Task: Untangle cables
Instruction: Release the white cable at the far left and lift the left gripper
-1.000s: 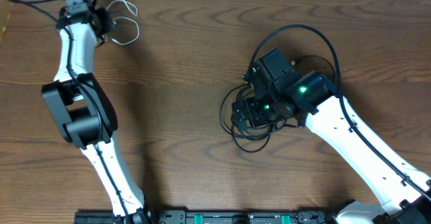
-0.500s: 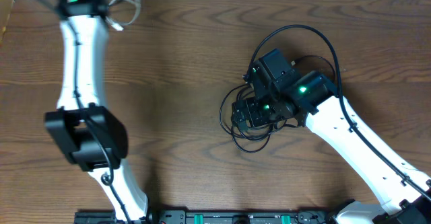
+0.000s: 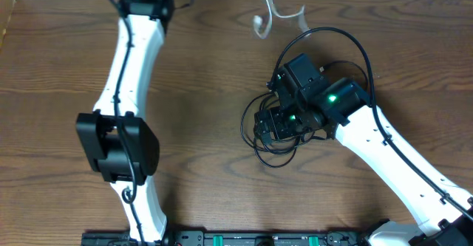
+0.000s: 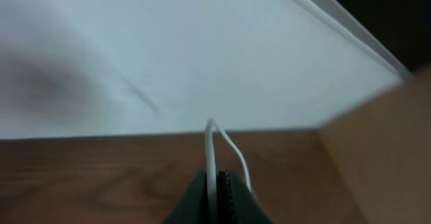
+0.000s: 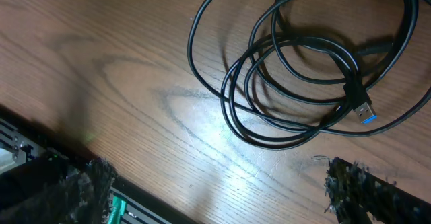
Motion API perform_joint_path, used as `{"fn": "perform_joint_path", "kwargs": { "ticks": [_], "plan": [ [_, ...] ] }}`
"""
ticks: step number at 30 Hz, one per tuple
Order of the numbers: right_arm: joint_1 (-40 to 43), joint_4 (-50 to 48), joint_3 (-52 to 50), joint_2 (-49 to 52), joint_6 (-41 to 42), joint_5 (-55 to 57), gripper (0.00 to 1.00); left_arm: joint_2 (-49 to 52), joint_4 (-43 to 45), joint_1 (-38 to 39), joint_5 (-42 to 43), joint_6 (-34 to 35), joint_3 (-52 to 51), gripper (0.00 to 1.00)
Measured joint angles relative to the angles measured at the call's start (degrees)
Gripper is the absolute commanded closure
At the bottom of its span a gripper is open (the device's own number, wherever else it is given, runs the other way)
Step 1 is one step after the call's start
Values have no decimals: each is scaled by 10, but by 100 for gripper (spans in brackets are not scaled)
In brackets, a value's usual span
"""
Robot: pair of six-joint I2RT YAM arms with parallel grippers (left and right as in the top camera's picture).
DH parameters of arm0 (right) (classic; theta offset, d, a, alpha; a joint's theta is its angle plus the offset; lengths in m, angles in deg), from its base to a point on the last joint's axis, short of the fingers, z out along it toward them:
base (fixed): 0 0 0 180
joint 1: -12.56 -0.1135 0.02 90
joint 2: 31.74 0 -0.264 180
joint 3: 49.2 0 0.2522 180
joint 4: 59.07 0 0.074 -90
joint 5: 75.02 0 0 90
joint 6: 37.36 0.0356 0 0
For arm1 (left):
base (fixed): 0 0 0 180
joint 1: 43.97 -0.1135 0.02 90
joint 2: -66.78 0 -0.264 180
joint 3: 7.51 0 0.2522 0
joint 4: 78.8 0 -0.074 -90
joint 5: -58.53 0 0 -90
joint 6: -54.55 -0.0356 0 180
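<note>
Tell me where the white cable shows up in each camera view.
Overhead: white cable near the top edge, centre, above the black cables.
Left wrist: bottom centre, pinched in the left gripper.
Right wrist: not in it; only black cables.
Shared landmark: the brown wooden table.

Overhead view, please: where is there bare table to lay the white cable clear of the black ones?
Bare table lies between the left arm and the black cables, and left of that arm. It is crowded around the right pincer, open over the coils.
</note>
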Motion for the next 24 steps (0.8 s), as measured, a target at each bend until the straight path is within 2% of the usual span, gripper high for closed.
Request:
{"fn": "perform_joint_path", "kwargs": {
  "ticks": [5, 6, 8, 9, 10, 11, 12, 19, 24],
  "plan": [
    [0, 0, 0, 0, 0, 0, 1, 6, 1, -78, -55, -3, 0, 92],
    [0, 0, 0, 0, 0, 0, 1, 10, 2, -98, -76, -11, 0, 83],
    [0, 0, 0, 0, 0, 0, 1, 22, 3, -134, -126, -35, 0, 49],
    [0, 0, 0, 0, 0, 0, 1, 31, 4, -155, -157, -45, 0, 44],
    [0, 0, 0, 0, 0, 0, 1, 41, 3, -175, -187, -54, 0, 28],
    [0, 0, 0, 0, 0, 0, 1, 51, 1, -193, -213, -63, 0, 8],
    [0, 0, 0, 0, 0, 0, 1, 60, -3, -213, -236, -70, 0, 4],
    [0, 0, 0, 0, 0, 0, 1, 78, -79, -334, -316, -91, -2, 3],
    [0, 0, 0, 0, 0, 0, 1, 78, -144, -352, -328, -95, -2, 3]
  ]
}}
